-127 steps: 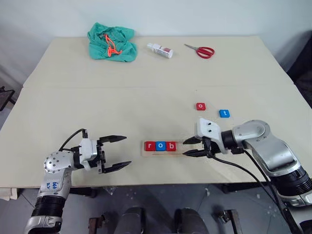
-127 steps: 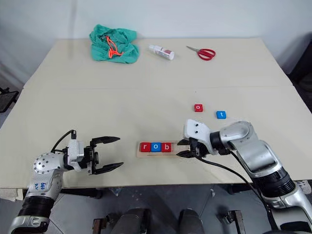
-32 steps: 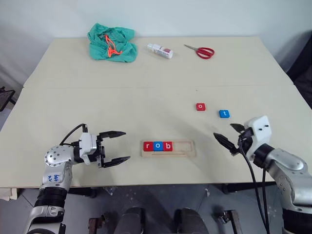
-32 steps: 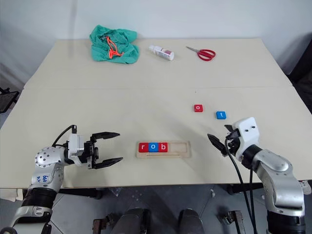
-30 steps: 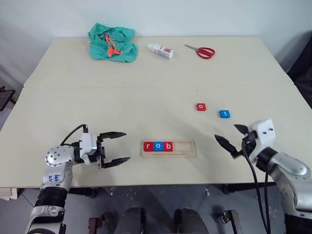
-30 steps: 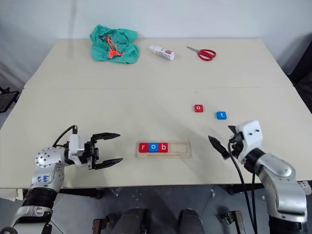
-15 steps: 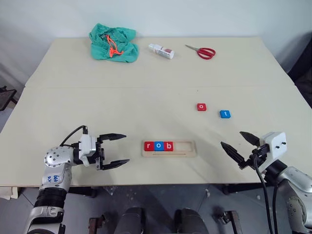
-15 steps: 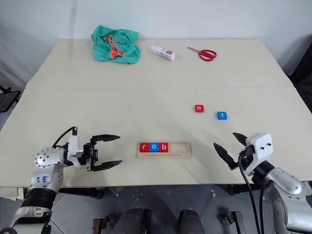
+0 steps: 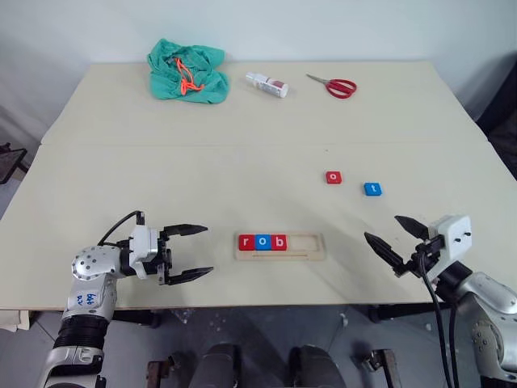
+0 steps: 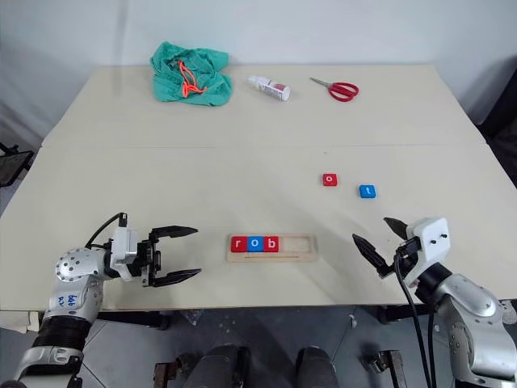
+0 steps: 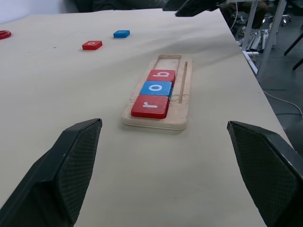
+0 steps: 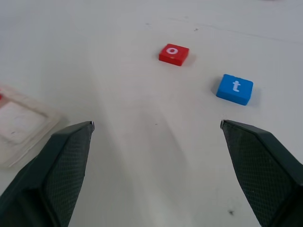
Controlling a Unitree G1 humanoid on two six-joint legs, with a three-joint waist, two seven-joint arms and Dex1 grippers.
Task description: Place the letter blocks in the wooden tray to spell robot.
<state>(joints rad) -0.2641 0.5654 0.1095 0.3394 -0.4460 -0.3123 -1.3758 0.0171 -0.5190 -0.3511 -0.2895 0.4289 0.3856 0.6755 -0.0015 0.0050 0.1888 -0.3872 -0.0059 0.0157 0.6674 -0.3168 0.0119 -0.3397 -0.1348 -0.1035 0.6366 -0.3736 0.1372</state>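
- Looking down from my head: since four seconds ago my right gripper (image 9: pixel 395 242) has pulled back from the wooden tray's (image 9: pixel 280 245) right end toward the table's (image 9: pixel 242 162) near right edge, fingers spread, holding nothing. My left gripper (image 9: pixel 194 251) has stayed spread left of the tray. Three blocks sit in the tray: red r (image 9: pixel 247 242), blue o (image 9: pixel 263 242), red b (image 9: pixel 279 242). Two lie loose beyond: red o (image 9: pixel 334 177), blue t (image 9: pixel 371 188). One green cloth (image 9: pixel 187 69), one bottle (image 9: pixel 266 83), one scissors (image 9: pixel 333 84) at the far edge.
- Left wrist: three tiles fill the tray's near end.
- Right wrist: two loose tiles lie ahead of my open fingers (image 12: pixel 47 170).
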